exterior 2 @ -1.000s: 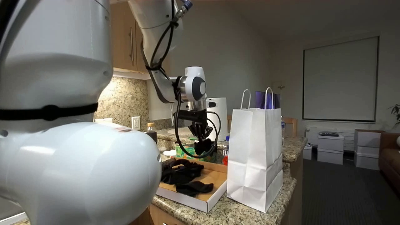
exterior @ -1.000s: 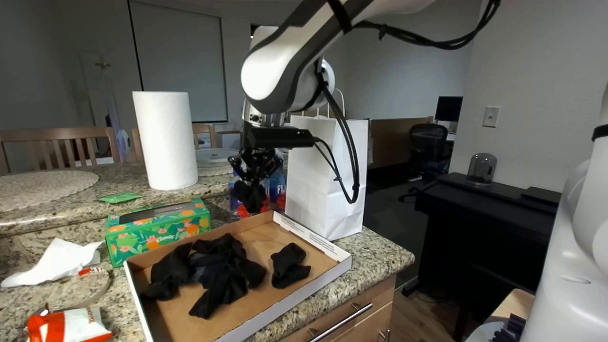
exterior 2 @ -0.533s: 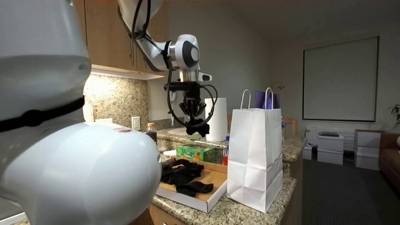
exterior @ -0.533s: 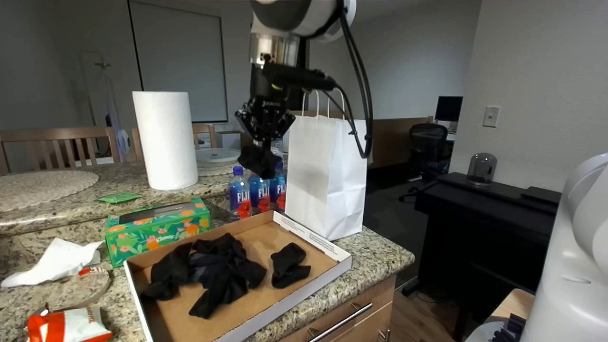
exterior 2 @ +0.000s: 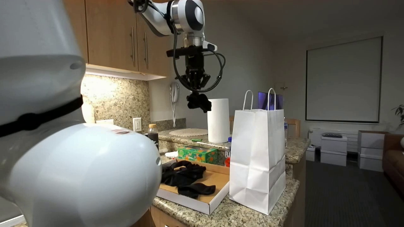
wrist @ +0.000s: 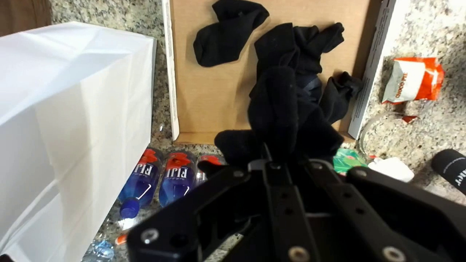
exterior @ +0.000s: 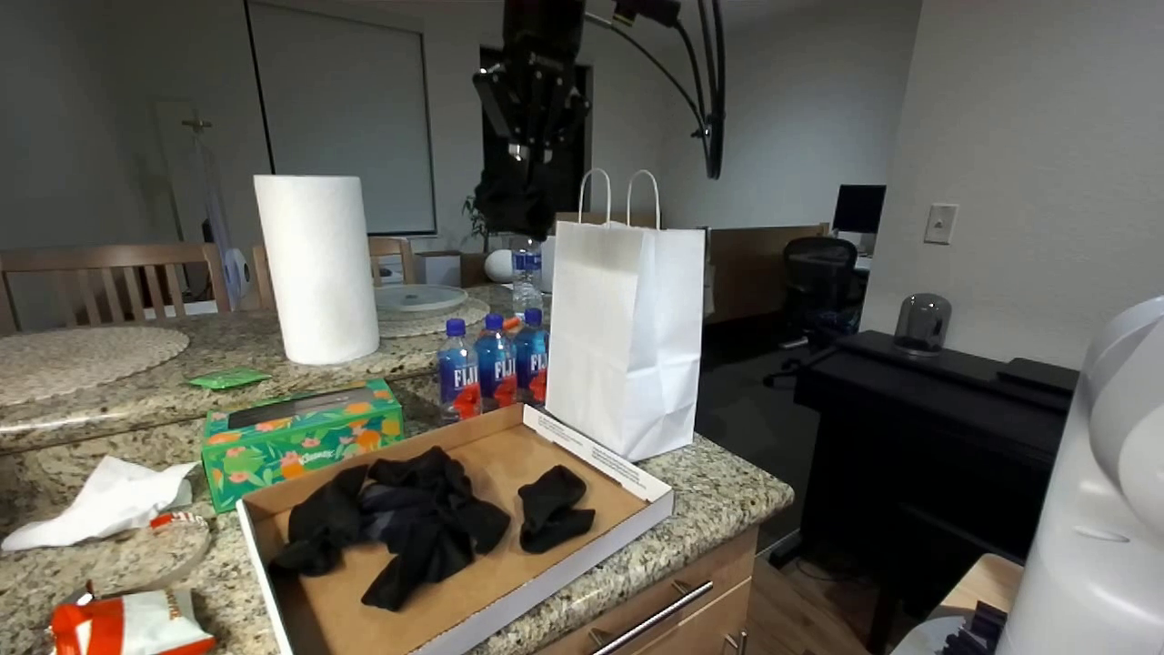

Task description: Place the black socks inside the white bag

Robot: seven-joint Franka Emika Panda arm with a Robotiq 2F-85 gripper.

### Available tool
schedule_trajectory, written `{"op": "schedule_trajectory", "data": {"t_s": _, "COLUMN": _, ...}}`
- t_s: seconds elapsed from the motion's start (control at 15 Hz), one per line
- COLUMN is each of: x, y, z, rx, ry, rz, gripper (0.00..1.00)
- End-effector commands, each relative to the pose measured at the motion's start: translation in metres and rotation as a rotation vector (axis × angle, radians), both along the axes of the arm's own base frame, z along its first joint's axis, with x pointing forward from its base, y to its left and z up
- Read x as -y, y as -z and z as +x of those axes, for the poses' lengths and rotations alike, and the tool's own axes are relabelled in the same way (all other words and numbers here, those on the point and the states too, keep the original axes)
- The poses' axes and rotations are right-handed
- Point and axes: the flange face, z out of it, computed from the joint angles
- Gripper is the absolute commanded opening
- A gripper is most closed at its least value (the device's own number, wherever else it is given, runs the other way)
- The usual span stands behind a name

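End effector (exterior: 532,162), one, black: pointing downward in mid-air, its jaws standing close together and pinching a bunched black sock (exterior 2: 199,101); the sock is hanging below the tips, in both exterior views beside the upper part of the white bag (exterior: 627,337) and outside it; the bag, paper, with two looped handles, is standing upright near the corner of the speckled bench (exterior: 727,487); shallow cardboard tray (exterior: 509,455), brown within and white along its outer walls, is lying just beside the bag; inside the tray a heap of black socks (exterior: 446,509) is resting, their count being hard to tell; a single black sock (exterior: 553,509) is lying in the same tray, apart from the heap, on the side toward the bag; three FIJI water bottles (exterior: 496,368), blue-capped, are standing in a row near the bag; tissue box (exterior: 300,437), green, floral, is sitting near the tray's edge; crumpled white paper (exterior: 105,505) and a red-and-white Choco Pie packet (exterior: 136,626) are lying on the side of the tray away from the bag; paper towel roll (exterior: 318,268) is standing upright on the raised level of the bench, a flat green packet (exterior: 229,377) lying near it; clear bottle (exterior: 526,282) is standing on that level too.
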Motion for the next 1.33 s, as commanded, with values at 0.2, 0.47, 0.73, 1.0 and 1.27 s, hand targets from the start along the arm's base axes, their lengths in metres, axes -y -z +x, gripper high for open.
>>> {"op": "schedule_trajectory", "data": {"t_s": 0.2, "x": 0.045, "y": -0.05, "z": 0.016, "rx": 0.057, "ry": 0.058, "rz": 0.124, "gripper": 0.07}}
{"op": "schedule_trajectory", "data": {"t_s": 0.47, "x": 0.094, "y": -0.078, "z": 0.012, "rx": 0.112, "ry": 0.172, "rz": 0.216, "gripper": 0.07}}
{"op": "schedule_trajectory", "data": {"t_s": 0.73, "x": 0.141, "y": -0.094, "z": 0.004, "rx": 0.137, "ry": 0.275, "rz": 0.298, "gripper": 0.07}}
{"op": "schedule_trajectory", "data": {"t_s": 1.0, "x": 0.183, "y": -0.1, "z": -0.003, "rx": 0.174, "ry": 0.384, "rz": 0.339, "gripper": 0.07}}
{"op": "schedule_trajectory", "data": {"t_s": 1.27, "x": 0.222, "y": -0.091, "z": 0.0, "rx": 0.191, "ry": 0.491, "rz": 0.374, "gripper": 0.07}}
